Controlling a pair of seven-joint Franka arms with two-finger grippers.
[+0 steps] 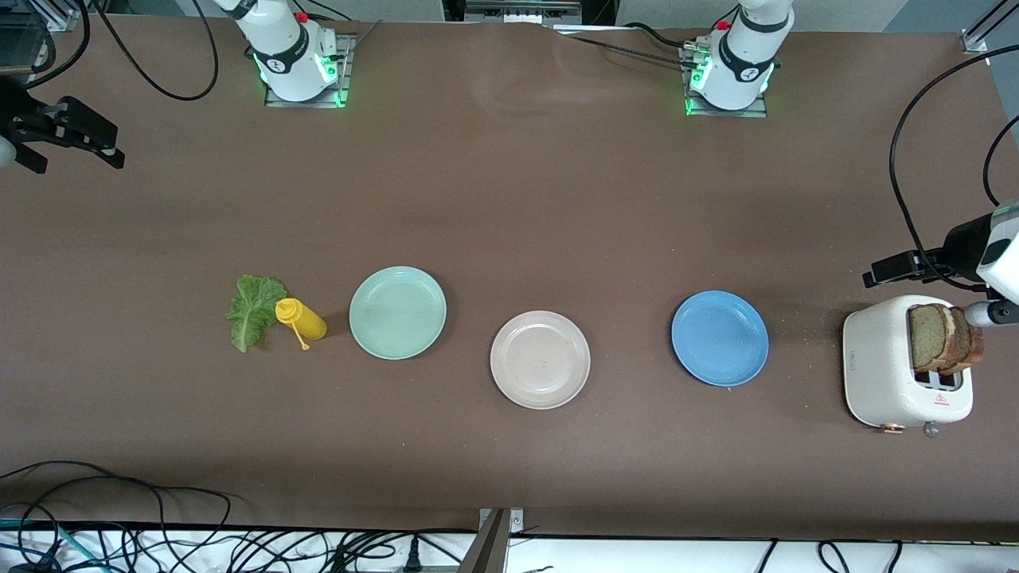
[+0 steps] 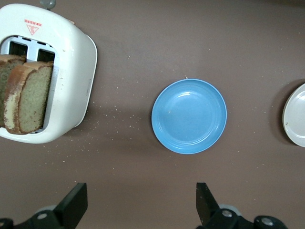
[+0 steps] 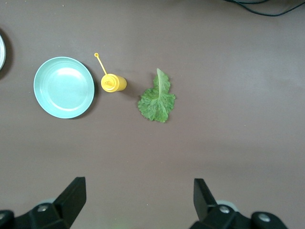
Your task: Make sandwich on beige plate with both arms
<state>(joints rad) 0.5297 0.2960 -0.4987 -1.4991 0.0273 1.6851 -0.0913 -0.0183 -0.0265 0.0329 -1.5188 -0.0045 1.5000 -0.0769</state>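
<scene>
Your right gripper (image 3: 136, 202) jaws spread above bare table, lettuce leaf (image 1: 253, 310) beside the yellow bottle (image 1: 301, 319), mint-green plate (image 1: 398, 312), empty beige plate (image 1: 540, 360), blue plate (image 1: 720, 338), two bread slices (image 1: 945, 338) upright in the toaster (image 1: 884, 374), your left gripper (image 2: 142, 205) jaws spread overhead.

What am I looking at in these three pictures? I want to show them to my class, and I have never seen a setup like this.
Two white robot arms are bolted to a brown table. One picture looks down from a high camera facing them; the other two come from cameras on each arm's wrist.

On the table lie a lettuce leaf, a yellow squeeze bottle, a mint-green plate, the beige plate, a blue plate and a white toaster holding bread slices.

The left end effector is open above the table between the toaster and the blue plate. The right end effector is open above the table by the lettuce. Neither holds anything.
</scene>
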